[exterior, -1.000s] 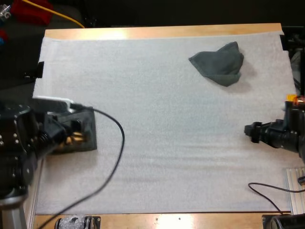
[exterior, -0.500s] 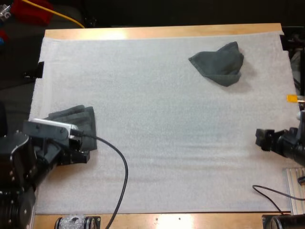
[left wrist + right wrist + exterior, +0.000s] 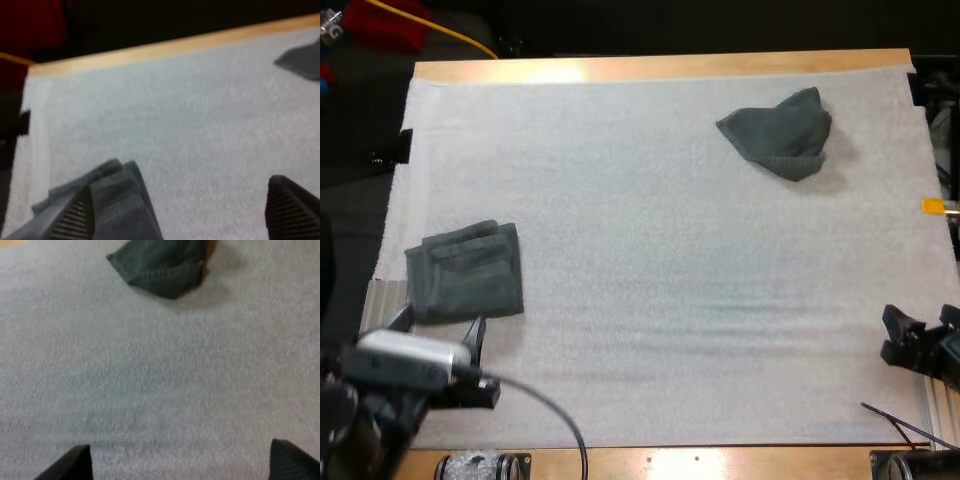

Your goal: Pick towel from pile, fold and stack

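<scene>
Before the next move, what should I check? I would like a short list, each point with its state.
1. Left claw open and empty: ok.
2. Right claw open and empty: ok.
3. Folded towel flat on the mat: ok.
4. Crumpled towel on the mat's far side, nothing touching it: ok.
5. Number of layers in the folded towel: cannot tell.

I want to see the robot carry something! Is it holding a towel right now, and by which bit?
Nothing is held. Both arms' jaws stand open and empty. The folded towel and the crumpled towel lie loose on the mat.
</scene>
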